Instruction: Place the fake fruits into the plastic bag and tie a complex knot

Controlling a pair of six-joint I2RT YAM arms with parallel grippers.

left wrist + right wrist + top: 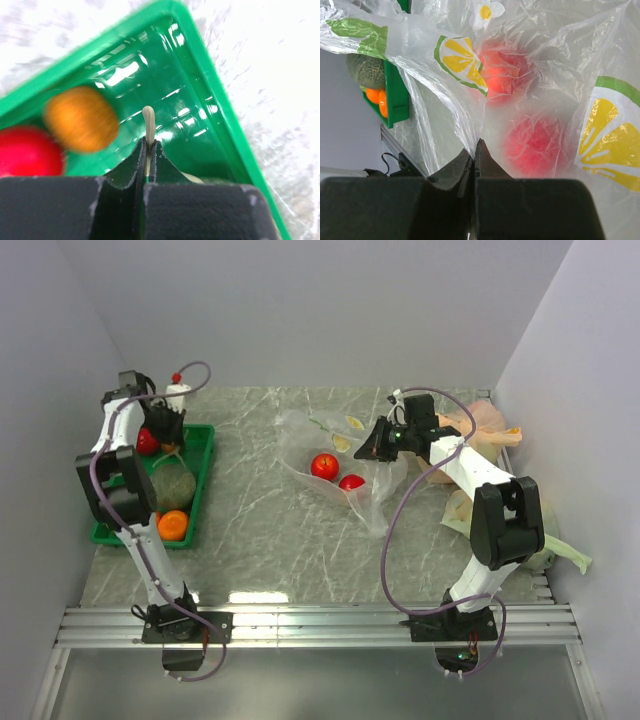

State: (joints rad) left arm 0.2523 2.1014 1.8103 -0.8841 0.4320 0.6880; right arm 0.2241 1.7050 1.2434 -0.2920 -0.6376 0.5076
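Note:
The clear plastic bag (345, 455) with lemon prints lies mid-table, with two red fake fruits (324, 466) (351, 482) inside. My right gripper (370, 447) is shut on a fold of its film (470, 127), and both red fruits (502, 70) (537, 145) show through the plastic beyond the fingertips. My left gripper (168, 435) is down in the green tray (205, 470), shut on a thin beige stem (148, 117). A pale piece (194, 177) shows just below the jaws; the rest of it is hidden. An orange fruit (80, 118) and a red fruit (27, 152) lie to the left.
The tray also holds a dull green melon (172, 487) and an orange ball (172, 525). A white piece with a red tip is part of my left gripper. An orange-tinted bag (485, 430) and a pale green bag (555, 550) lie at the right wall.

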